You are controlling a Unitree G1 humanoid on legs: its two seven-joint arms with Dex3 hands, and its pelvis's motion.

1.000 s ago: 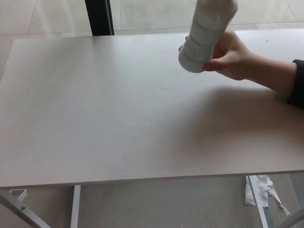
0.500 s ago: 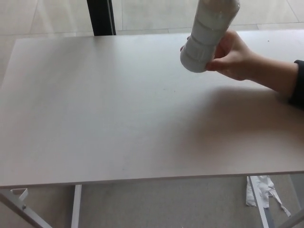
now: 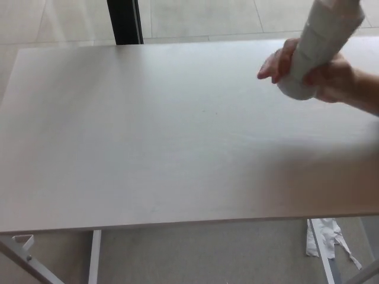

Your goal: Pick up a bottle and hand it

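The bottle (image 3: pixel 323 44) was pale and ribbed, and it was held above the far right part of the table (image 3: pixel 148 148), tilted so that its top went out of the picture at the upper edge. A person's hand (image 3: pixel 308 74) came in from the right edge and was wrapped around the lower part of the bottle, with the fingers behind it and the thumb side in front; the picture was a little blurred there, so the bottom of the bottle possibly did not touch the tabletop, but this I could not tell for sure. No robot hand was in the view, neither the left nor the right, so their state could not be told. The tabletop was a wide, light surface and it was bare over its whole left, middle and near parts. Its far edge ran just behind the person's hand, and its near edge crossed the lower part of the picture. A dark post (image 3: pixel 124 21) stood behind the far edge at the left, and some white crumpled material (image 3: pixel 323 236) lay on the floor below the near right corner
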